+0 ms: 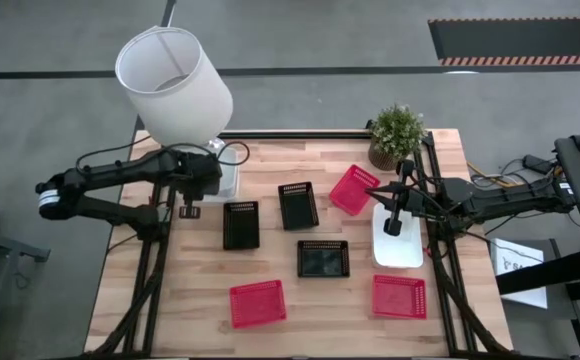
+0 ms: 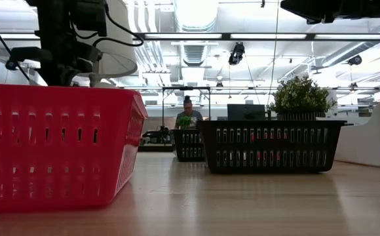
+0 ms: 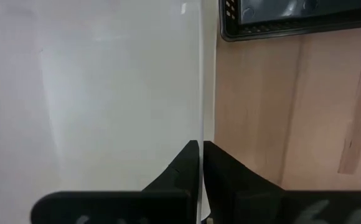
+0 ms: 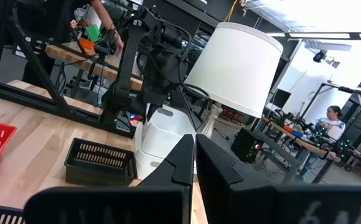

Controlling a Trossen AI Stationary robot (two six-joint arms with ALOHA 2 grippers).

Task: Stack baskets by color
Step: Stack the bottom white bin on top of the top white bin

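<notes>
My left gripper (image 1: 213, 178) is at the table's far left beside the white lamp (image 1: 175, 85), shut on a white basket (image 4: 168, 124) that sits over another white basket (image 4: 154, 155). A third white basket (image 1: 398, 248) lies at the right, and my right gripper (image 4: 194, 149) hangs shut above it, touching nothing. Three black baskets (image 1: 241, 224) (image 1: 298, 205) (image 1: 323, 258) rest flat on the middle of the table. Red baskets lie at the near edge (image 1: 258, 303) (image 1: 399, 296), and one sits tilted near the plant (image 1: 354, 189). My left gripper pinches the thin upright wall (image 3: 200, 106) of the white basket between its two fingers, one finger on each face. The fingers come from above, pointing steeply down. In the right wrist view the basket sits slightly tilted on the white basket below; whether it rests there or hangs clear, I cannot tell.
The lamp's shade leans over the far left corner, above my left arm. A potted plant (image 1: 397, 135) stands at the far right. Bare wood shows between the black baskets and the near red ones. A person (image 2: 187, 115) sits in the room beyond the table.
</notes>
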